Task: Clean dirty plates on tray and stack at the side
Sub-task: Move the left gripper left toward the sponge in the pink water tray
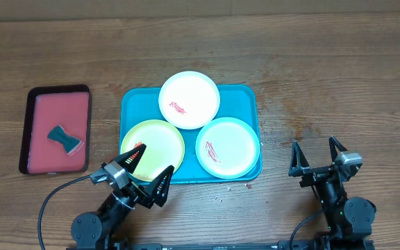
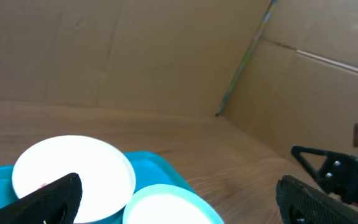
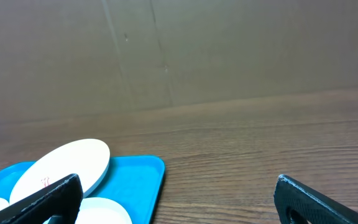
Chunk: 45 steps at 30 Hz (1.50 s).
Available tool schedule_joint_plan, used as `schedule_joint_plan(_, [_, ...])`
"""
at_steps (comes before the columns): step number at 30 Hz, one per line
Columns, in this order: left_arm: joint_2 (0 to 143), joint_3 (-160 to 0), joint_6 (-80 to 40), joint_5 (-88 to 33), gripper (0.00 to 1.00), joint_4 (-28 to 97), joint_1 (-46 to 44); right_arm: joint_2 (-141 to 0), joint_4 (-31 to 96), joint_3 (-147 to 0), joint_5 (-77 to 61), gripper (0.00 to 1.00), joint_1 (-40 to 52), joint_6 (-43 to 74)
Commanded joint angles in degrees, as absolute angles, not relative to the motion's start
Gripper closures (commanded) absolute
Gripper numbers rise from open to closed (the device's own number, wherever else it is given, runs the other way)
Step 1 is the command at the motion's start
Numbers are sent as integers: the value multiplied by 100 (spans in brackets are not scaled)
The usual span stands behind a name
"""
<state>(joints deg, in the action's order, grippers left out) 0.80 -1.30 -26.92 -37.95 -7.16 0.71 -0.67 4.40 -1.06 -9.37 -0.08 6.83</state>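
Yellow-green plate (image 1: pixel 155 139): lying in tray's (image 1: pixel 245 94) near-left corner, rim hiding under left gripper (image 1: pixel 156 158).
Right gripper (image 1: pixel 313 142): gaping empty, like the left.

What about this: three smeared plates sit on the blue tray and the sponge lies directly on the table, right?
Wrong on the sponge: the overhead view shows it on the small pink tray, not directly on the table. The plates do sit on the blue tray.
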Motion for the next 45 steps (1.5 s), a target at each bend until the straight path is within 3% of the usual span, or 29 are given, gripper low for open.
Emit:
schedule_joint_plan(1, [25,-534,-1909,-3402,0,-255,34,-16,414,-47,-862,0,-30,657])
schedule_joint_plan(8, [25,-1363,-797,-2268,0,1323,34,-16,414,-47,-862,0,-30,657])
schedule_joint_plan(31, [152,-2156,-440,-908,0,2488,34,-16,414,-47,-862,0,-30,657])
schedule_joint_plan(45, [1660,-2939,-226,-508,0,2589,34,-16,414,-47,-862,0,-30,657])
